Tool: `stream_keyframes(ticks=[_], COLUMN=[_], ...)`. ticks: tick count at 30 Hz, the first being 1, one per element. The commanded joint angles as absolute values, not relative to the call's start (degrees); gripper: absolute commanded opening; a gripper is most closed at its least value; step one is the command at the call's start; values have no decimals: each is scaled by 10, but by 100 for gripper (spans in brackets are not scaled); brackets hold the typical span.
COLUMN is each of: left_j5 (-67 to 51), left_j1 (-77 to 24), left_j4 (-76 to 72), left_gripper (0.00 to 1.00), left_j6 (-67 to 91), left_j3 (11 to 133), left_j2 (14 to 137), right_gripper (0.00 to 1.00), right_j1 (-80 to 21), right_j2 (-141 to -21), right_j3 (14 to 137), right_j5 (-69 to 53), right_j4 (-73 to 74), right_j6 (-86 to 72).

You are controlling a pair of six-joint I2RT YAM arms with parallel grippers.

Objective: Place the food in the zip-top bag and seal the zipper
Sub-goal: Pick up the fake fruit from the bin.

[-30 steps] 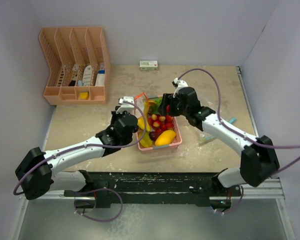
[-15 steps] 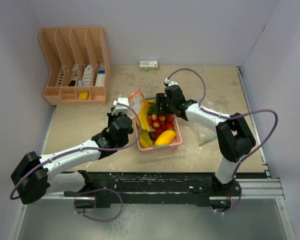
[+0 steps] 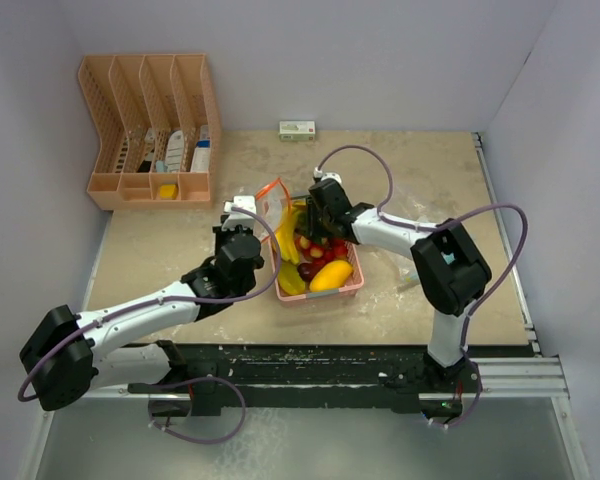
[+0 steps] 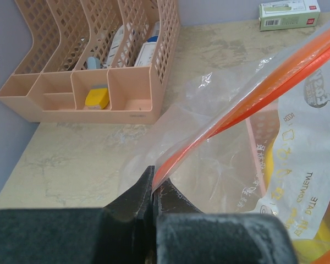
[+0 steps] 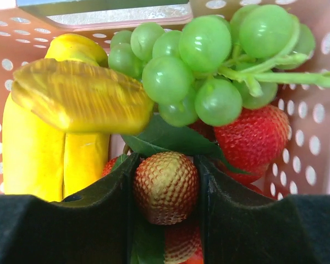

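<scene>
Your left hand (image 4: 153, 186) pinches the bag (image 4: 247, 110) by its rim; right hand (image 5: 166, 168) (dipped into the basket (image 5: 320, 118)) clamps a strawberry (image 5: 165, 191).

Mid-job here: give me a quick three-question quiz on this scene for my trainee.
1. True or false: the left end effector pinches the bag at its orange zipper edge.
2. What sits between the right end effector's fingers? A banana; B pale strawberry; C grapes.
3. Fill in: the fruit lies in a pink ____.

Key: 1 true. 2 B, the pale strawberry. 3 basket.
</scene>
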State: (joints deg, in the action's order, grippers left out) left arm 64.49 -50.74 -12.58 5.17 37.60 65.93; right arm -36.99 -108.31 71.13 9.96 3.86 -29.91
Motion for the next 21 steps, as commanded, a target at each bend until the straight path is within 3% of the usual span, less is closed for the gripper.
stream_keyframes(ticks=[1,11,21], left_j5=[638,618,580], left_j1=[-505,-504,-504], left_j4=[-153,-132,-128], left_gripper=[0,0,0], left_j6=[47,63,79], left_j3=[379,400,427], left_j2=[647,667,700], right_gripper=[0,0,0], right_j1=[-374,-374,-374], right_j2=[-1022,-795,-657], right_j3=[714,689,645], right_j5=[154,96,46], right_j4=[81,96,81], right_j6=[-301,-279,-261])
